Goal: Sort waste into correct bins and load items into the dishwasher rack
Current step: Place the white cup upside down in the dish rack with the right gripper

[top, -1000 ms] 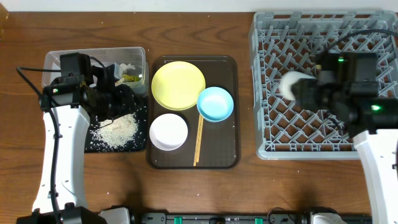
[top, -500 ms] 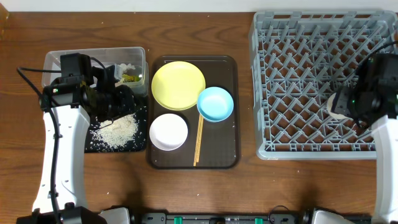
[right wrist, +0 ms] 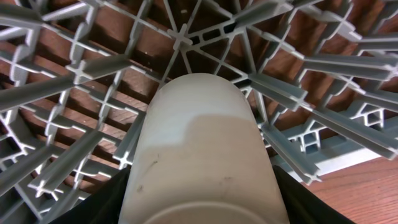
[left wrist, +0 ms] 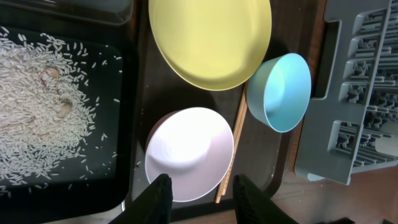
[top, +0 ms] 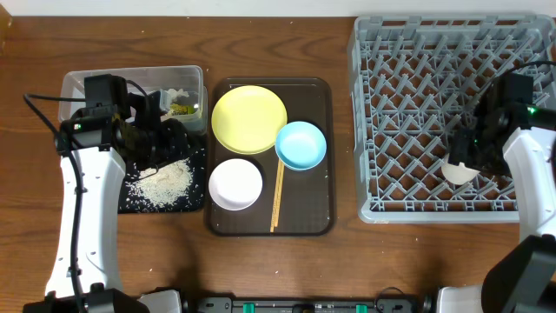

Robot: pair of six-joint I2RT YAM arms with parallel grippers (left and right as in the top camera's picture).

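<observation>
My right gripper point(right wrist: 200, 210) is clamped on the small pale cup point(right wrist: 202, 137), with a dark finger down each side. The cup's rounded end points at the grid of the grey dishwasher rack point(right wrist: 74, 68). From overhead, the cup hangs over the rack's front row, near the front wall and toward the right. I cannot tell whether it is touching the plastic yet.

My main worry is the seat. If the cup comes down on a peg or a rib crossing rather than in a gap, I expect it to tip or roll once I let go. The pegs are crowded here, so spreading the fingers could also catch one and knock the cup askew. The front wall is close enough to be bumped too.

My left gripper point(left wrist: 202, 199) is spread with nothing in it, looking down on the white bowl point(left wrist: 189, 152). The chopsticks point(left wrist: 235, 146) lie just beside that bowl, between it and the blue bowl point(left wrist: 280, 90), which touches the yellow plate point(left wrist: 211, 37). A careless reach could scatter the sticks or drag rice point(left wrist: 37, 112) off the black tray point(left wrist: 118, 81).
</observation>
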